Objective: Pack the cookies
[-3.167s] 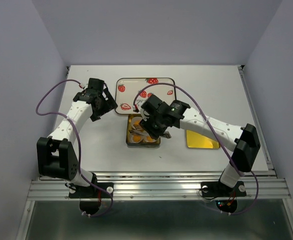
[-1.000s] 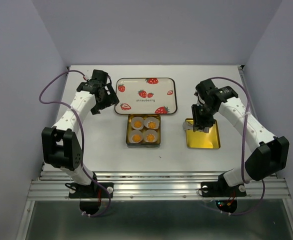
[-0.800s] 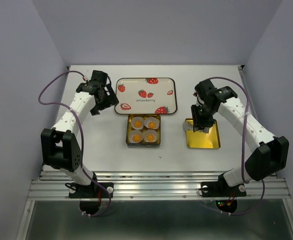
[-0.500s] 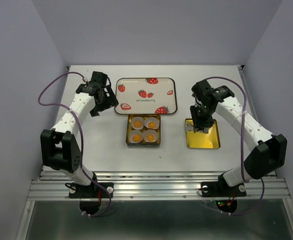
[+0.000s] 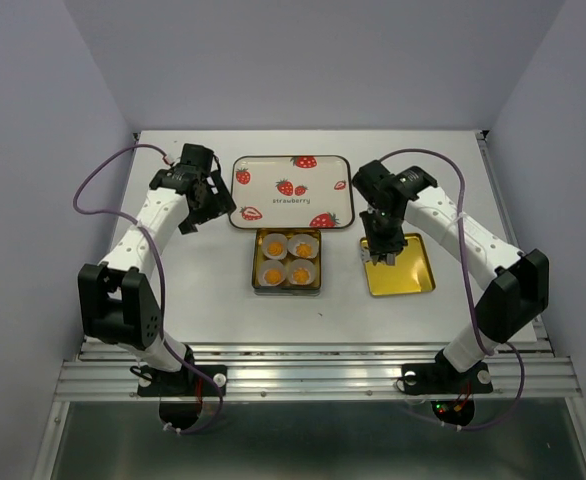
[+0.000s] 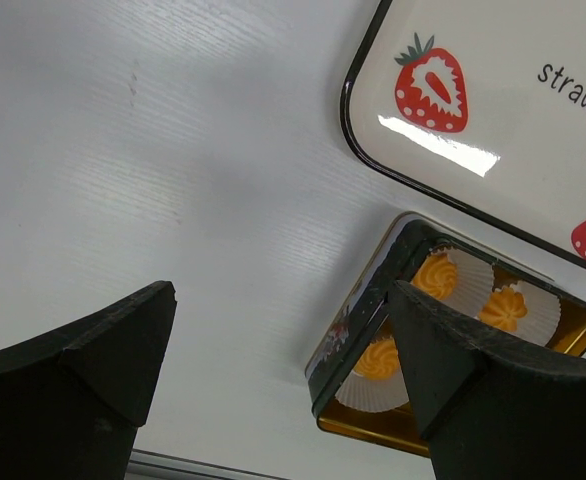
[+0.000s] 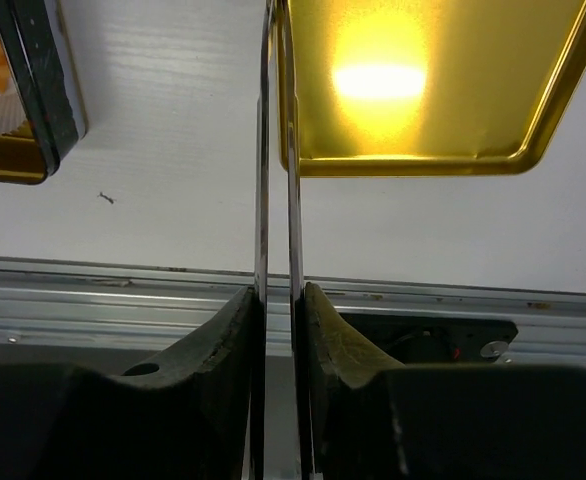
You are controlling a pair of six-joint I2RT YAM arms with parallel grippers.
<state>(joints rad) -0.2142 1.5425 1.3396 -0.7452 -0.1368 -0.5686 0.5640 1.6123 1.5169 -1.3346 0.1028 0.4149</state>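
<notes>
"strawberry" printed in black on the white strawberry tray [image 5: 291, 190], no other legible text

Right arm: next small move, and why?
Probably lift the lid and carry it left over the tin: the right gripper is clamped on the lid's rim, and all four cookies sit in the open tin.

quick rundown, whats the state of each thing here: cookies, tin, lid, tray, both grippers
cookies: four, each in a paper cup inside the tin
tin: open, lid off
gold lid: off the tin, inside up, to its right, left rim pinched
strawberry tray: flat, no cookies on it
left gripper: open, holding nothing
right gripper: shut on the gold lid's rim
</notes>
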